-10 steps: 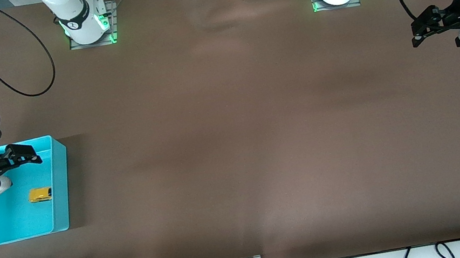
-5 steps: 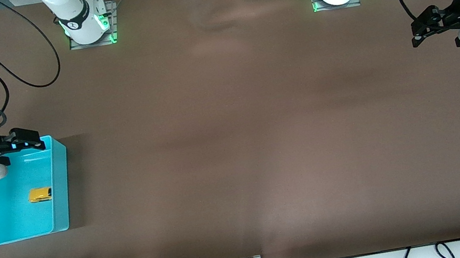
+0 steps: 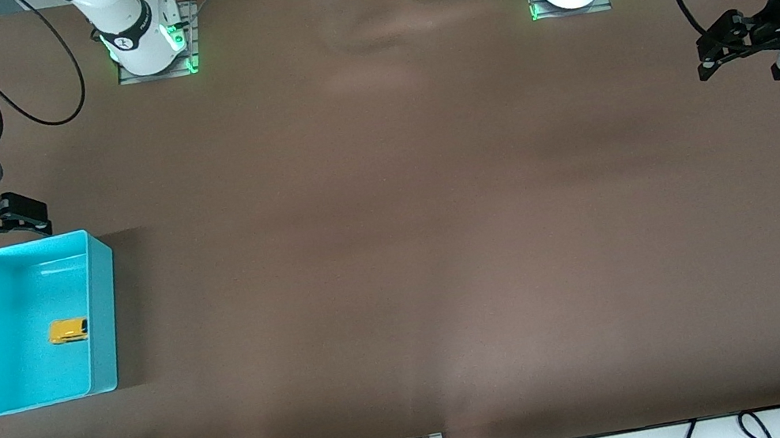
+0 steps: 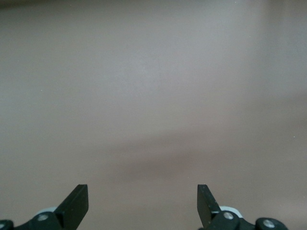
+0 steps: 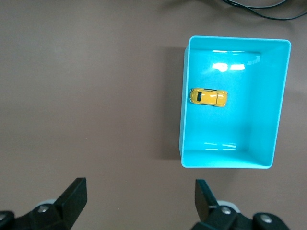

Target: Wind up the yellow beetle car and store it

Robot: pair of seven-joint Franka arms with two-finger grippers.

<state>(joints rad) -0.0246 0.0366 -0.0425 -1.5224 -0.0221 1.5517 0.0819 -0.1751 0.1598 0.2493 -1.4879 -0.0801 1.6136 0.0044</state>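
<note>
Yellow beetle car (image 3: 68,330): sits in turquoise bin (image 3: 99,318)
Writing: none I can read
My right hand (image 3: 25,213): spread wide, holding nothing, over tabletop (image 3: 393,234)
My left hand (image 3: 717,47): waits, spread wide, holding nothing

the table (image 3: 395,250) wears a matt brown cloth, faintly rippled. the turquoise bin (image 3: 99,318) looks like smooth glossy plastic (light glints off its floor). the yellow beetle car (image 3: 68,330) has a shiny painted-looking shell.
</note>
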